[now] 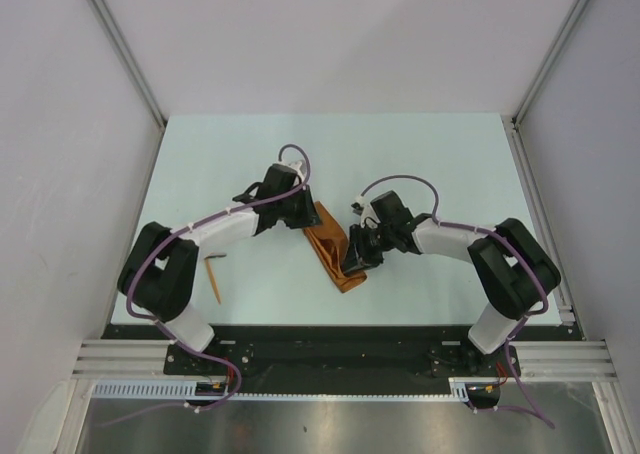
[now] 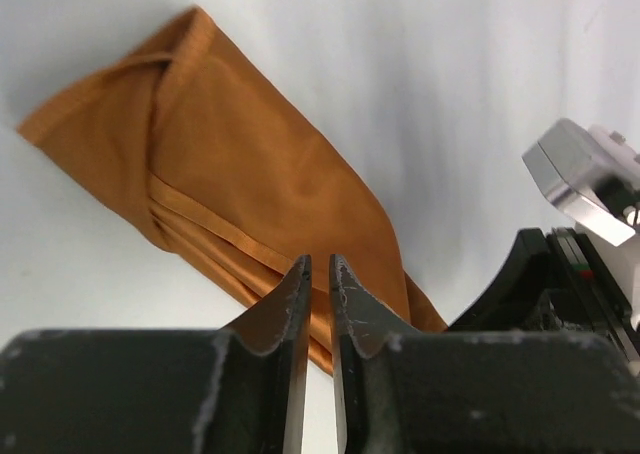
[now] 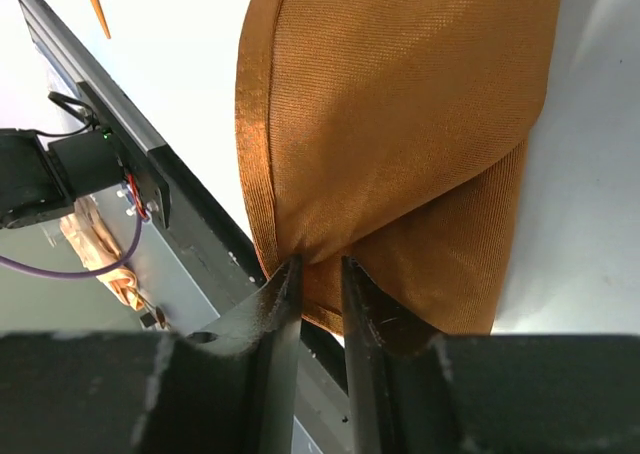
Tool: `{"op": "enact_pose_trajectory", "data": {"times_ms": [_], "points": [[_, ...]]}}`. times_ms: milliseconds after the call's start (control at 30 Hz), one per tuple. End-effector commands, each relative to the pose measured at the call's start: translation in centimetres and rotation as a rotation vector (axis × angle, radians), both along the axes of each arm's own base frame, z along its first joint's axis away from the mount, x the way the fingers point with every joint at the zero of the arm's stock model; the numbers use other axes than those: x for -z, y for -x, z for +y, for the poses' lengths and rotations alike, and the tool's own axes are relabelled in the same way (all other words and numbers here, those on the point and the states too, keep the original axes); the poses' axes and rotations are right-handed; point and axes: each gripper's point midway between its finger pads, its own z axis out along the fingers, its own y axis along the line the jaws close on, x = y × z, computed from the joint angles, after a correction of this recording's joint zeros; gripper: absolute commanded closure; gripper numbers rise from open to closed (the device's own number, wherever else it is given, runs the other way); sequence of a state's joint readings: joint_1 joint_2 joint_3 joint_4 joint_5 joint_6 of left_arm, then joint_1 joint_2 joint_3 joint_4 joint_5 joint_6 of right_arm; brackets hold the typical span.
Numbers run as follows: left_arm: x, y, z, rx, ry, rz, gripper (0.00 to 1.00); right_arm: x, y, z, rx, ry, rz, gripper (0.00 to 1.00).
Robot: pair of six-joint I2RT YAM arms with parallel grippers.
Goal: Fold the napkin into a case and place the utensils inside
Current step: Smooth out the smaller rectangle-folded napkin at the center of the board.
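Inspection finding: no text, label, brand mark, number or sign can be read in any of the three views.
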State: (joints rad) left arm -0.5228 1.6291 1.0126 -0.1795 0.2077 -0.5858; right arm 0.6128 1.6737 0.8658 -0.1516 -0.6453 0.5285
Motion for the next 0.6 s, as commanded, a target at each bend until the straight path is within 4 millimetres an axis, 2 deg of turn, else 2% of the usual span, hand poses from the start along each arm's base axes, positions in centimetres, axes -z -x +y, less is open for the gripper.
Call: {"op": "enact_pose_trajectory", "data": {"times_ms": [0, 100, 133, 200, 400, 467, 533, 567], "points": [[-1.7, 1.4, -2.0, 0.052, 0.123, 0.003, 0.84, 0.3, 0.4, 0.2, -0.003, -0.031, 0.004, 0.76], [-1.6, 2.0, -2.5, 0.071, 0.148, 0.014, 0.84, 1.1, 0.9, -0.3, 0.009, -0.022, 0.024, 0.82], [-1.6, 2.1, -2.8, 0.076, 0.159, 0.017, 0.84, 1.2, 1.0, -0.1, 0.011, -0.035, 0.03, 0.89], [-1.6, 2.6, -3.3, 0.097, 0.18, 0.032, 0.84, 1.7, 1.2, -0.2, 0.01, -0.026, 0.041, 0.93], [-0.8, 4.5, -5.2, 0.171, 0.2, 0.059, 0.84, 2.1, 1.3, -0.6, 0.013, -0.017, 0.05, 0.93], [0.0, 5.3, -5.6, 0.183, 0.2, 0.079, 0.85, 1.5, 1.0, -0.5, 0.023, -0.028, 0.049, 0.91], [1.2, 6.2, -5.6, 0.185, 0.191, 0.119, 0.86, 0.1, 0.1, -0.5, 0.039, -0.046, 0.018, 0.86], [1.1, 6.0, -5.8, 0.188, 0.2, 0.1, 0.86, -0.3, -0.2, -0.6, 0.049, -0.044, 0.008, 0.84]]}}
